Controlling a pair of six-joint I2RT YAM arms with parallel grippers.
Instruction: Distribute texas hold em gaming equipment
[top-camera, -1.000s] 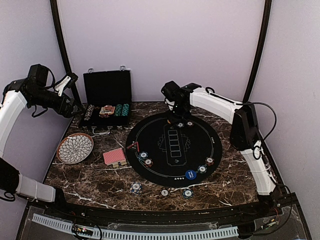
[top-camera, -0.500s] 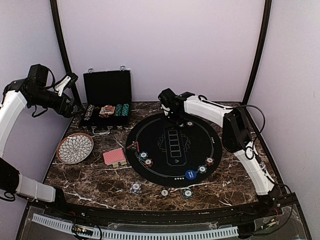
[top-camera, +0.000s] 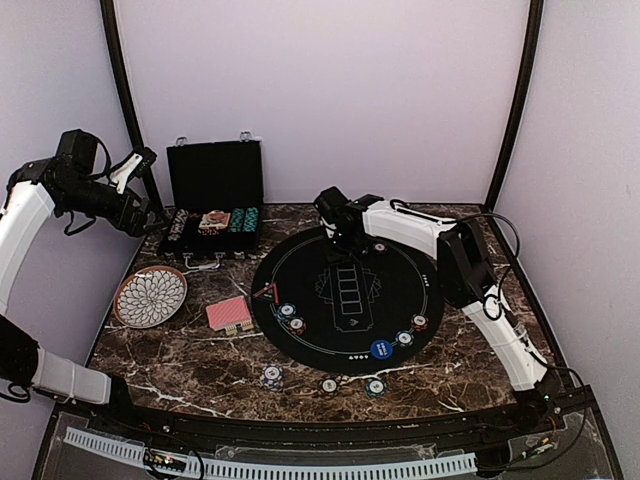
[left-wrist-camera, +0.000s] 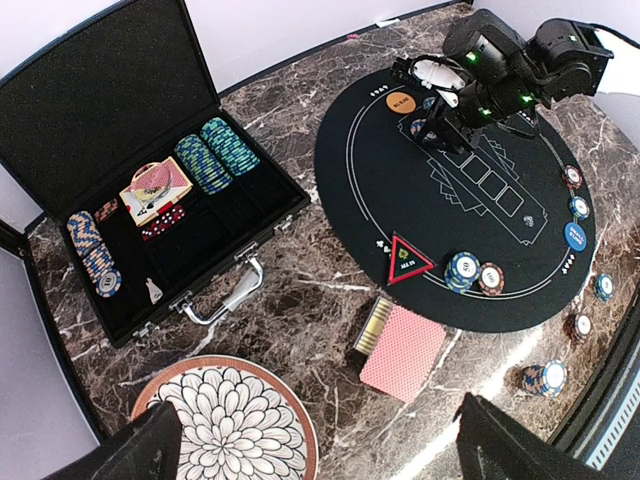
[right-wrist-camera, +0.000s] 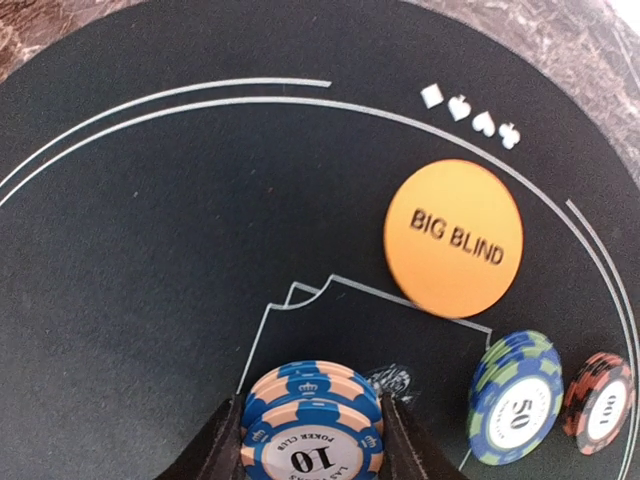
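Note:
My right gripper is shut on a short stack of blue-and-peach "10" poker chips, low over the far side of the round black mat. From above the same gripper shows at the mat's far edge. An orange "BIG BLIND" disc, a blue-green "50" chip stack and a red "100" chip lie just to its right. The red-backed cards rest on the marble beside the mat. My left gripper hangs open, high at the left, holding nothing.
An open black case with chip rows stands at the back left. A petal-pattern plate lies in front of it. On the mat sit more chips, a blue button and a red triangle marker. Three chips lie near the front edge.
My right gripper has swung a little to the left along the far side of the mat with the chip stack. The left arm has stayed still.

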